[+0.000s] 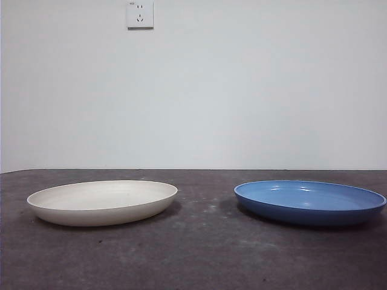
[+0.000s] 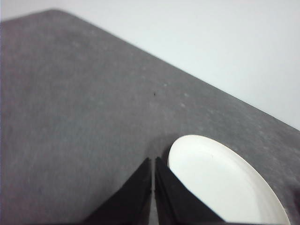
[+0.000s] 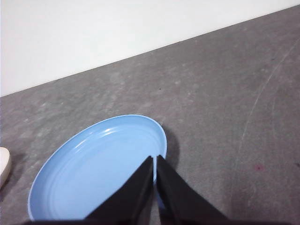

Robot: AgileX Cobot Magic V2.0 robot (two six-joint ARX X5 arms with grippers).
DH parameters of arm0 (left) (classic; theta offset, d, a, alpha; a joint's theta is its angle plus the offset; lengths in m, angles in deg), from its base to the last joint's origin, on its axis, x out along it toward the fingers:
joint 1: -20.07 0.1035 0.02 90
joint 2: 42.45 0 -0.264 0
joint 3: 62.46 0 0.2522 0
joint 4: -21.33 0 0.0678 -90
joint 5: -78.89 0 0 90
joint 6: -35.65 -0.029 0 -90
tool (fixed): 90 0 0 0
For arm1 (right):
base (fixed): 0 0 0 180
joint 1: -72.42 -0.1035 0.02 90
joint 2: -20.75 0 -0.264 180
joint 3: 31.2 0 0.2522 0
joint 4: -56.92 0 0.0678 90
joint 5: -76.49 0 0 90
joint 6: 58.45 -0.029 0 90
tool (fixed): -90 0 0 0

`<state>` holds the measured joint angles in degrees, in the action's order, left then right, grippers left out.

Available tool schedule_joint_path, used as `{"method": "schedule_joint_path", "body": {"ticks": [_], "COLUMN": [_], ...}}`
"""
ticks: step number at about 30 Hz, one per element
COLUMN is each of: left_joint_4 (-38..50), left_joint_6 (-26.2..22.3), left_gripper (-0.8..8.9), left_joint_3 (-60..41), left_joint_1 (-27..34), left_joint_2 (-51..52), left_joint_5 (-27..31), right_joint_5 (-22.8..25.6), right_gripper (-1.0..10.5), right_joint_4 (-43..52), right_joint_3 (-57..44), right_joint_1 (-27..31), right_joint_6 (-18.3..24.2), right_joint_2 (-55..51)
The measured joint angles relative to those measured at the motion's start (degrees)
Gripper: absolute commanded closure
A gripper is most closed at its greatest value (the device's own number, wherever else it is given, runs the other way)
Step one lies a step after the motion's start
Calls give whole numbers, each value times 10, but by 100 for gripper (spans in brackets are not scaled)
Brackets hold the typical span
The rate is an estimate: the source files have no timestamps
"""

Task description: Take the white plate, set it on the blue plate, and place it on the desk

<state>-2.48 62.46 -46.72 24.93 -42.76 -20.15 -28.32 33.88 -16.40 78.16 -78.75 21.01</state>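
The white plate (image 1: 101, 202) lies on the desk (image 1: 199, 254) at the left of the front view. The blue plate (image 1: 309, 202) lies at the right, apart from it. Neither gripper shows in the front view. In the left wrist view my left gripper (image 2: 153, 164) is shut and empty, held above the desk beside the rim of the white plate (image 2: 225, 187). In the right wrist view my right gripper (image 3: 154, 161) is shut and empty, held above the edge of the blue plate (image 3: 98, 168). A sliver of the white plate (image 3: 3, 166) shows there too.
A white wall (image 1: 242, 84) with a power socket (image 1: 139, 14) stands behind the desk's far edge. Bare desk lies between the two plates and in front of them.
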Motion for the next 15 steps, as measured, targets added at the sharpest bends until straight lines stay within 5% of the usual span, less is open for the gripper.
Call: {"method": "schedule_joint_path", "body": {"ticks": [15], "left_joint_4": [-116], "left_joint_6": [23], "left_gripper": [801], "left_joint_3": [135], "left_joint_1": [0], "left_joint_2": [-34], "left_joint_5": [-19], "right_joint_5": [-1], "right_gripper": [941], "right_joint_4": [-78], "right_joint_3": [135], "right_joint_1": [0], "right_joint_6": [-12], "right_joint_2": [14]}}
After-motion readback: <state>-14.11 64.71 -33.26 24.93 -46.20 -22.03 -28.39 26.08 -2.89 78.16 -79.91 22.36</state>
